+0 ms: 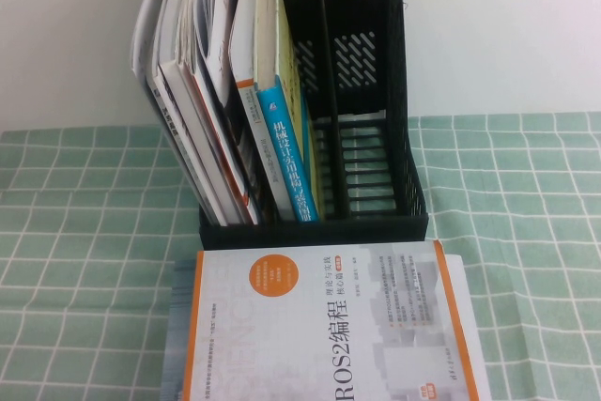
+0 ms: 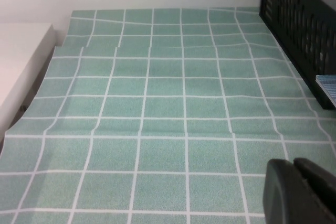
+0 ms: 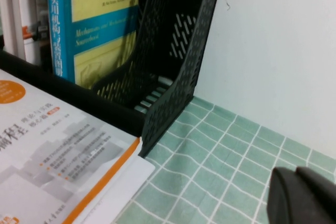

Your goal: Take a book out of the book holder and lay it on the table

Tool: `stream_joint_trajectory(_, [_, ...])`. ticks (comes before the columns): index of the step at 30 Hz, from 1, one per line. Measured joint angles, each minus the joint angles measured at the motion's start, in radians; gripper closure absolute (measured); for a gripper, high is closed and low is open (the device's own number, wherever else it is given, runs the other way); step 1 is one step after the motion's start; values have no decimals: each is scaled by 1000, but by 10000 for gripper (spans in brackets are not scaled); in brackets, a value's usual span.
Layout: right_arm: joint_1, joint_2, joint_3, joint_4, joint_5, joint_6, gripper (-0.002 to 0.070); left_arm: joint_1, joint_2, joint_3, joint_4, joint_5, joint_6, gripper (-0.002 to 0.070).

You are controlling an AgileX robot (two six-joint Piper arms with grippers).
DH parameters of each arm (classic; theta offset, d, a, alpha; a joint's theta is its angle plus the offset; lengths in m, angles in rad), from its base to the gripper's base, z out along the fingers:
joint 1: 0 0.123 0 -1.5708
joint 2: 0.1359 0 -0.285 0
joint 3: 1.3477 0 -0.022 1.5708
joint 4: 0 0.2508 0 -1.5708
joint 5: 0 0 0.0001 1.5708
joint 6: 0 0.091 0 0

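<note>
Nearest to me, at the lower edge of the high view, I see the book point(image 1: 324, 326) lying flat on the table point(image 1: 84, 260), cover up, with the grey "ROS2" title and the orange rounded square visible. Its long axis runs from left to right in front of the book holder point(image 1: 376, 138); its far long edge lies just in front of the holder's low front wall, very close to it, and its near side goes out of the picture. The title runs along the short axis, so it reads sideways from my position. An orange stripe follows each short side of the cover. I do not see any arm in the high view. In the left wrist view the left gripper point(image 2: 304, 192) shows only as a dark corner above the green cloth, well to the side of the holder, and its fingers are pressed together with nothing between them. In the right wrist view the right gripper point(image 3: 307, 198) hangs above the cloth beside the book's corner and the holder's side wall; it is closed and empty. Farther back, the holder stands upright against the pale wall point(image 1: 507, 25). Its left compartments carry several leaning books, among them a blue-spined book point(image 1: 286, 161), and its right compartments have nothing inside.
</note>
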Motion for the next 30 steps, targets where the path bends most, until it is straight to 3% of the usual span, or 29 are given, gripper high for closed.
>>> stream_joint_trajectory(7, [-127, -23, 60, -104, -135, 328, 678, 2, 0, 0, -2, 0, 2, 678])
stream_joint_trajectory(11, [-258, -23, 92, -71, -242, 356, 678, 2, 0, 0, -2, 0, 2, 678])
stream_joint_trajectory(14, [-333, -23, 98, 127, -264, 93, 678, 2, 0, 0, -2, 2, 4, 678])
stream_joint_trajectory(19, [-456, -24, 106, 579, -267, -548, 678, 2, 0, 0, -2, 2, 8, 678])
stream_joint_trajectory(21, [-508, -24, 124, 670, -273, -673, 678, 2, 0, 0, -2, 2, 8, 678])
stream_joint_trajectory(30, [-715, -206, 239, 738, -212, -745, 678, 2, 0, 0, -2, 2, 8, 678])
